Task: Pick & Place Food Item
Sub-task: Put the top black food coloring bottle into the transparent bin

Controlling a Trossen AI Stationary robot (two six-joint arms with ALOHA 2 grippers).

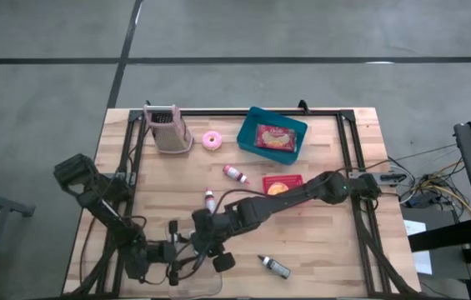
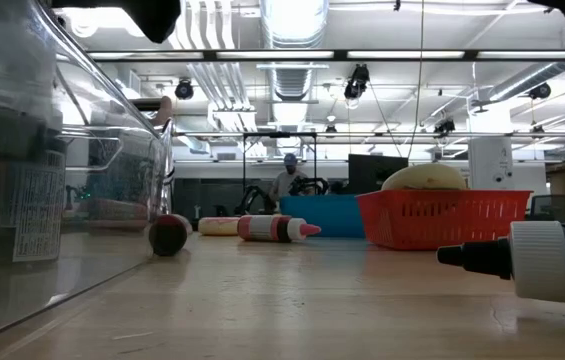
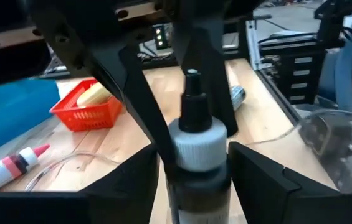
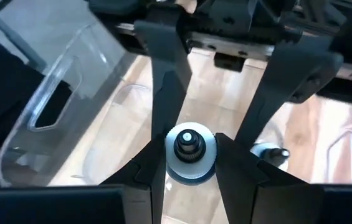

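Beside the clear container [image 1: 192, 283] at the tabletop's [image 1: 318, 242] near edge, both pincers meet on one dark bottle [image 3: 195, 155]; the left pincer [image 3: 191, 180] is letting go of its body, cap pointing away, while the right pincer [image 4: 189, 163] closes narrowly around the white cap [image 4: 189, 149], looking down the long axis. Judging by this, a handover is underway; open boards lie toward the red basket [image 1: 283, 184], though a loose bottle [image 1: 274, 266] lies nearby.

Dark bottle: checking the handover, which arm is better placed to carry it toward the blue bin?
Right, probably: left end effector is letting go of the bottle while right end effector grips it, and the right arm reaches in from the blue bin's side.
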